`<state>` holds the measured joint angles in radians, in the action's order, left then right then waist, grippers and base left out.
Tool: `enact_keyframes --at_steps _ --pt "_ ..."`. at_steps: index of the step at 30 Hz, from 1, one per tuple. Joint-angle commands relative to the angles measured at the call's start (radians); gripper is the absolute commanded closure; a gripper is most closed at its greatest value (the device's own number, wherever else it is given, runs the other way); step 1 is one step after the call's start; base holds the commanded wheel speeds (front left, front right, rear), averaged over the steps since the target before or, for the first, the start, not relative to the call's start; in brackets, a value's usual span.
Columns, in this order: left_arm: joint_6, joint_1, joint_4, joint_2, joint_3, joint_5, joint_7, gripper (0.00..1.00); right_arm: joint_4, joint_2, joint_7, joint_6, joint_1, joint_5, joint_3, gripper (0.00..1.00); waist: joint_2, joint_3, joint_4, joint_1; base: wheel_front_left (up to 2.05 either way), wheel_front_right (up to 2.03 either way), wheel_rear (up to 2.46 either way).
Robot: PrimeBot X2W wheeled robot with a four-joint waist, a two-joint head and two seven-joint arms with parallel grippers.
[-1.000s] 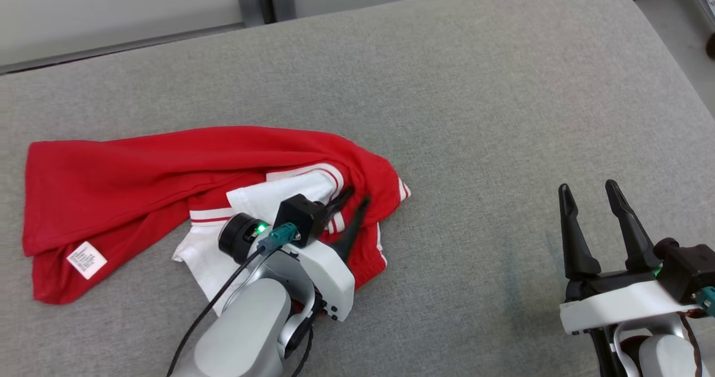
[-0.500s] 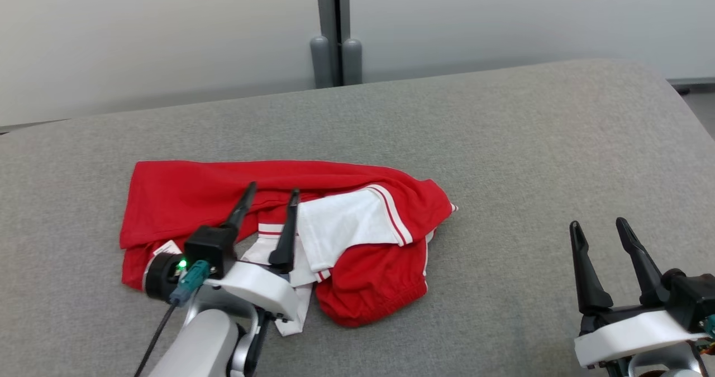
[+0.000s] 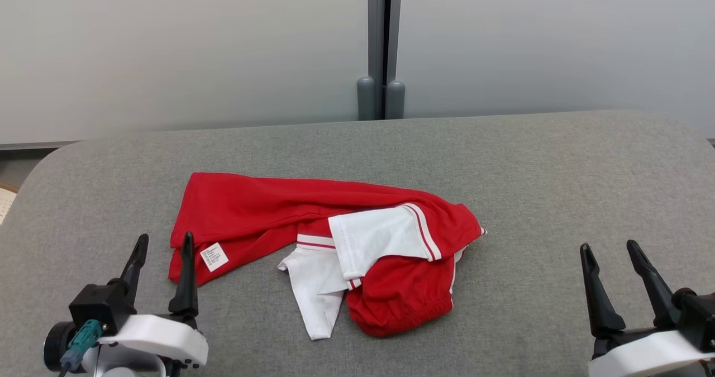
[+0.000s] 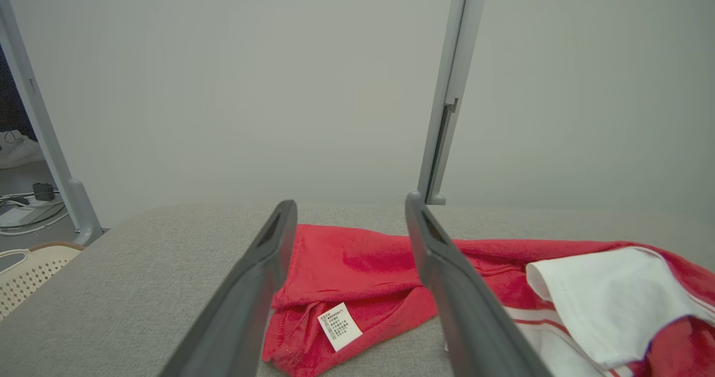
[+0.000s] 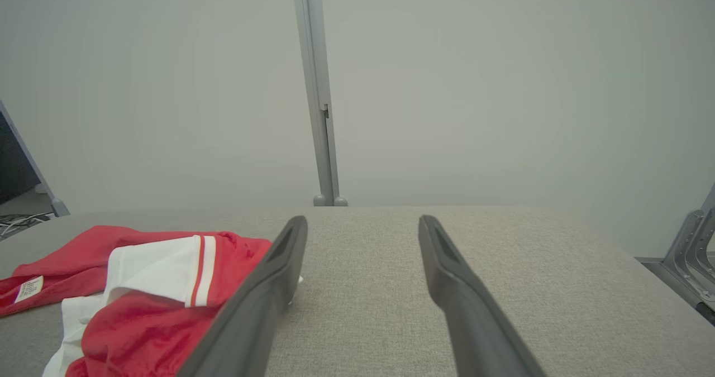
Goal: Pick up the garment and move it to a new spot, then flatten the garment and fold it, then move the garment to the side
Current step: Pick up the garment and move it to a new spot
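Grey fabric worktop (image 3: pixel 558 170), pale panels behind it with a grey post (image 3: pixel 381 42) at the seam. The garment (image 3: pixel 268 209), red with white striped sleeves, is lying crumpled just left of the worktop's centre with nothing gripping it. Both end effectors are hovering high at the near edge, jaws spread wide and empty. The left end effector (image 3: pixel 166 236) is pointing at the garment's left end. In its wrist view that red corner and the care label (image 3: pixel 214 257) are lying just ahead, framed between its fingers, and it's looking apart from the cloth. The right end effector (image 3: pixel 609 245) is hanging well apart from the garment, off to the right over bare fabric. I'm reading this as flattening about to start. You're wanting two separated grips: left going onto the red corner by the label, right crossing to the bunched end by the white sleeve (image 3: pixel 380 237). Be pinching one layer, lifting low and pulling apart evenly. That sleeve is lying folded over the red body, so it's risking getting trapped.
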<state>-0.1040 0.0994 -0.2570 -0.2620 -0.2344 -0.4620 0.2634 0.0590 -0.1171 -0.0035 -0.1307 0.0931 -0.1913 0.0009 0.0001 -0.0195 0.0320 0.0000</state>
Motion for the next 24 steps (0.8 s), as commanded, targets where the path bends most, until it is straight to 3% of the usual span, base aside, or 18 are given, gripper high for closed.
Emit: enact_keyframes --at_steps 1,9,24 --pt "0.013 -0.014 0.001 -0.004 0.005 -0.007 0.001 0.00 0.005 -0.005 0.003 0.000 0.014 -0.002 -0.004 0.00 -0.0001 -0.004 0.001 0.0000 0.00 0.00 0.00" --pt "0.062 -0.056 -0.029 -0.031 -0.002 -0.019 0.002 0.00 0.017 -0.011 0.026 0.000 0.050 -0.010 -0.002 0.00 -0.0001 -0.036 -0.004 0.0000 0.00 0.00 0.00" --pt "0.060 -0.049 -0.043 -0.036 -0.017 -0.010 -0.001 0.00 0.025 -0.004 0.033 0.000 0.048 -0.013 -0.008 0.00 -0.0001 -0.030 0.001 0.0000 0.00 0.00 0.00"
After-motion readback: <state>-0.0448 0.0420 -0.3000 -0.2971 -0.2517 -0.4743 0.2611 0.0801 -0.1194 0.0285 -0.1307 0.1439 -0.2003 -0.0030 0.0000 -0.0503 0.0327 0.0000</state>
